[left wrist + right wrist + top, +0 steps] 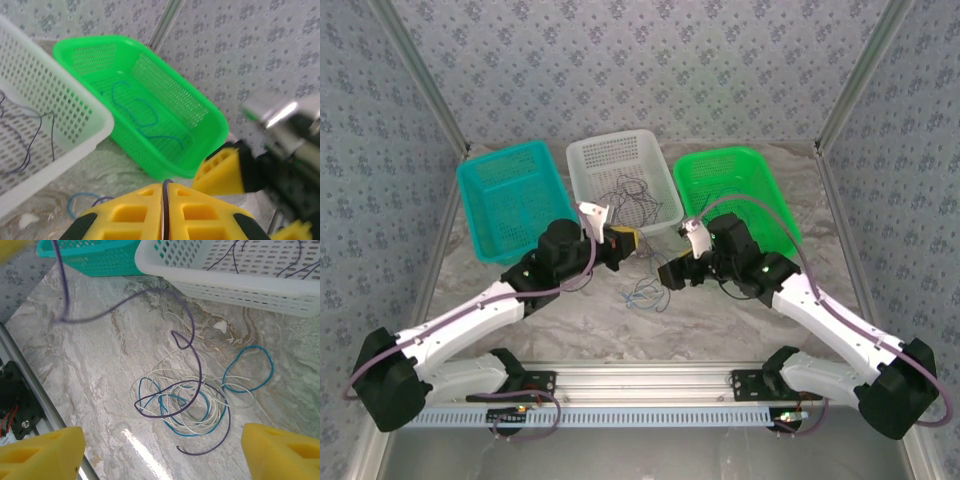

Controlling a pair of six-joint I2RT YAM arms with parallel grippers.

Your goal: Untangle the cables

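On marbled table | tangled cables | patterned walls around

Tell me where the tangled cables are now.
The tangled cables lie on the marble table just in front of the white basket, mid-table in the top view; one purple cable rises from them into the left gripper.

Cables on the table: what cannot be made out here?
- Top external view: the cable tangle is too small to tell which wire lies over which.
- Right wrist view: the purple cable rises blurred and leaves by the top edge; its end is cut off.
- Left wrist view: the left gripper hides the dark wire below its fingertips.
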